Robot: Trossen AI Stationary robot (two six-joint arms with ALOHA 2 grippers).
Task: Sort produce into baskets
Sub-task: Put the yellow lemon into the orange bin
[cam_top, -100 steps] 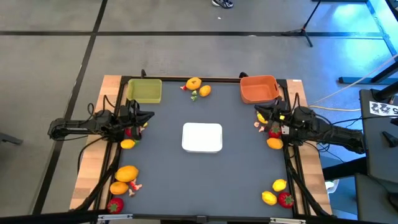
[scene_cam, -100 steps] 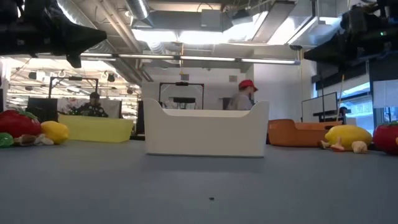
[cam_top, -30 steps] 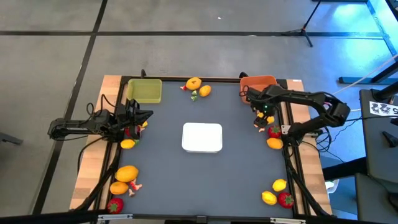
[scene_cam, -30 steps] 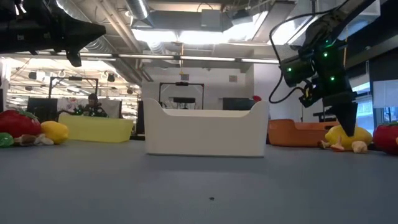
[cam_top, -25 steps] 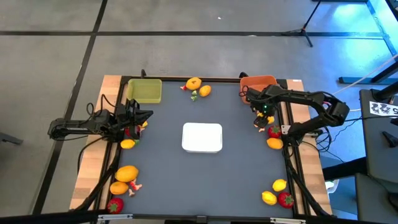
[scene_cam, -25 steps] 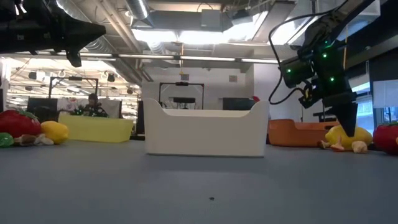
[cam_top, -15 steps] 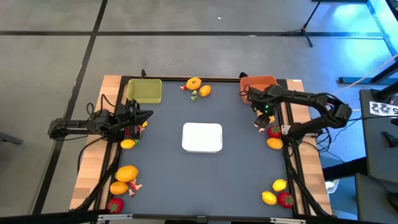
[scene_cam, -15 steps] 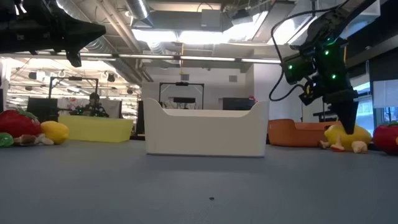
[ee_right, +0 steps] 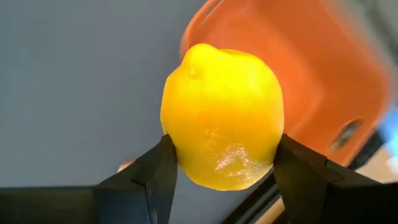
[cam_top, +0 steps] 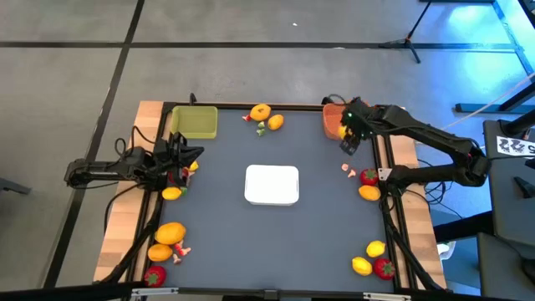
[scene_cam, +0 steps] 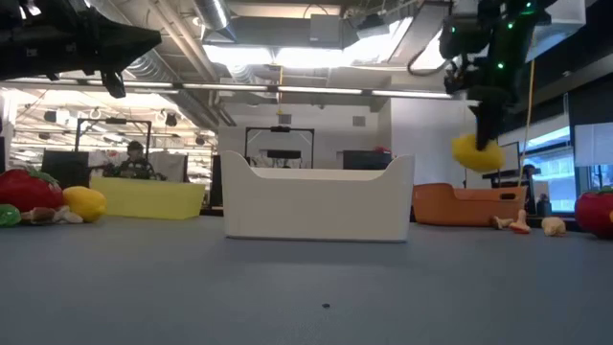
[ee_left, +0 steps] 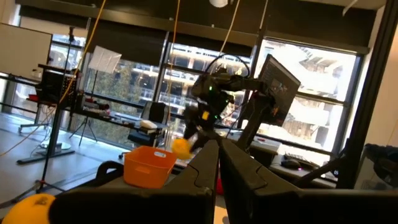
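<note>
While gripped by the right tool (ee_right: pixel 221 177), the glossy rounded lemon (ee_right: pixel 222 116) hangs.

Yellow lemon (ee_right: pixel 222 116) held aloft beside orange basket (cam_top: pixel 333 122)

robot lab in open office: exposed ceiling ducts (scene_cam: pixel 206 43), monitors (ee_left: pixel 281 87), camera stands (cam_top: pixel 408 38).
</note>
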